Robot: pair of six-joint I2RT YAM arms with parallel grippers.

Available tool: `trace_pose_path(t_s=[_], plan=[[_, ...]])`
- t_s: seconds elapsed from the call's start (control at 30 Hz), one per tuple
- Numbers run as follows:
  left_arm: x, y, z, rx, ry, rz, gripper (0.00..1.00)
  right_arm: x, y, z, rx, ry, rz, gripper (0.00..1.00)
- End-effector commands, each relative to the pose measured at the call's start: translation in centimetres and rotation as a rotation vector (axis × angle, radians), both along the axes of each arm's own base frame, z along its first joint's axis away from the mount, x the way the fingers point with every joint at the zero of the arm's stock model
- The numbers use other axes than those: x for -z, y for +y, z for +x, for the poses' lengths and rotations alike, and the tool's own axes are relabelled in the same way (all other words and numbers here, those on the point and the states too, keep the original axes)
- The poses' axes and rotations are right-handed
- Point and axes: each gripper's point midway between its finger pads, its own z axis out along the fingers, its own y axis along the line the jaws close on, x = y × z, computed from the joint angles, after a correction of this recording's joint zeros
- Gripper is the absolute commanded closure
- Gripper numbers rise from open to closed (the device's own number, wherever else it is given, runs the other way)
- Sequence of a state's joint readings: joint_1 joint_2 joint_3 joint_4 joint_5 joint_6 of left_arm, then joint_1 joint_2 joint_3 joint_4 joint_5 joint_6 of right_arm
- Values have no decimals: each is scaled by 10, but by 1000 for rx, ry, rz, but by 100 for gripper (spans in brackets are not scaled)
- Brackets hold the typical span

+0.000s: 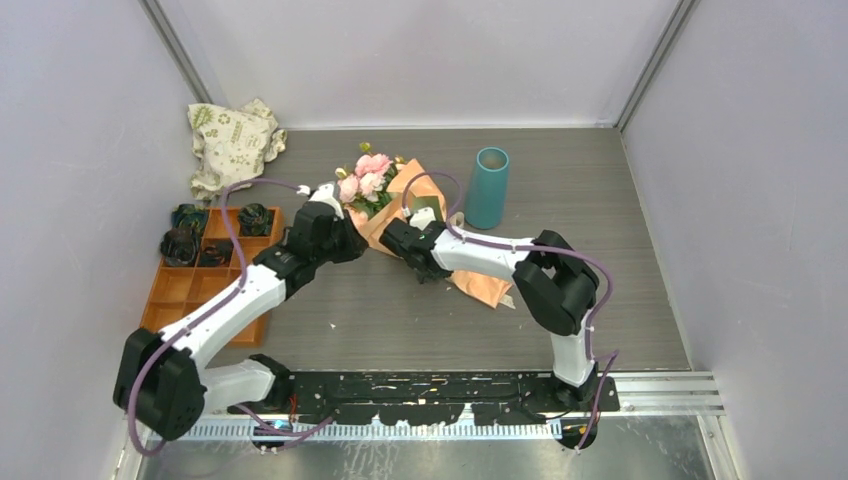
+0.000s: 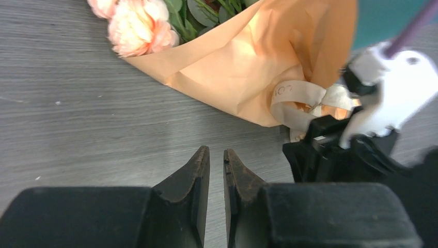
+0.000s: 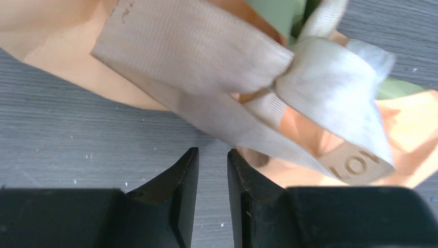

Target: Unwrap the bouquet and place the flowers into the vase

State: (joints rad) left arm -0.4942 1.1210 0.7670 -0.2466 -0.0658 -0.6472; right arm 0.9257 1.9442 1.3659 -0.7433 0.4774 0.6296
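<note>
The bouquet (image 1: 400, 200) lies on the table, its orange paper cone (image 2: 248, 62) running from the pink and peach flowers (image 1: 365, 178) down to a narrow tail at the right. A beige ribbon bow (image 3: 310, 77) is tied round it. My left gripper (image 2: 216, 151) hovers over bare table just short of the paper's edge, jaws a narrow gap apart with nothing between them. My right gripper (image 3: 213, 151) sits right under the bow, narrowly open, with only table in the gap; the ribbon lies just past its right fingertip. The teal vase (image 1: 488, 187) stands upright behind the bouquet.
An orange compartmented tray (image 1: 180, 290) with dark green rosettes sits at the left. A white leaf-printed cloth bag (image 1: 232, 140) is crumpled at the back left. White walls close in the table on three sides. The two grippers are close together near the bouquet's middle.
</note>
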Motion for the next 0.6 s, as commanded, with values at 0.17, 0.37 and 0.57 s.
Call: trace_pose_path(t_s=[0.17,0.37,0.57], plan=[[-9,-83,40,177,-68,-144,83,-152,-10,15,33,-271,205,53],[11,-126,47,249,-18,-101,84,-138,-68,40,174,-243,105,53],[42,-117,49,196,44,-10,85,-101,-88,60,231,-205,100,55]])
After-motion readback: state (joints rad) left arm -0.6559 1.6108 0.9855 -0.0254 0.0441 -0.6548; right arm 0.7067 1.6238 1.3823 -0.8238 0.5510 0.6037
